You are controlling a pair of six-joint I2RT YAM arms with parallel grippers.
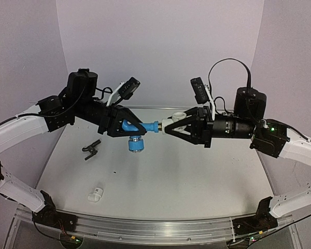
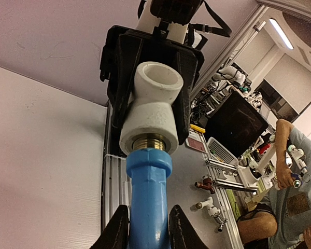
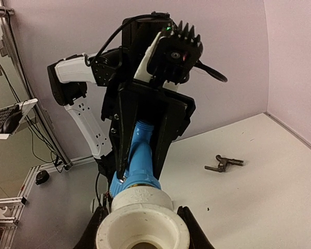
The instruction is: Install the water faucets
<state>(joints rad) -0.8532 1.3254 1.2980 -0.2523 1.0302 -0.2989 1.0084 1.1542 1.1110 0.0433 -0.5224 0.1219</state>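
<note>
Both arms reach inward, left hand (image 1: 139,127) and right hand (image 1: 168,128) clamped, facing each other.

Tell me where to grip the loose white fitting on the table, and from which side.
Probably across the short body of the loose white fitting, coming straight down from above: it lies low on the table with bare surface all round, so fingers can straddle it. Its finer shape is unclear.

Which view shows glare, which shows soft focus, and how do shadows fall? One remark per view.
Top external: even, diffuse light, only faint shadows on the table. Left wrist: a ceiling strip light glares at upper right; the white fitting is sharp. Right wrist: that fitting, close to the lens, looks soft.
</note>
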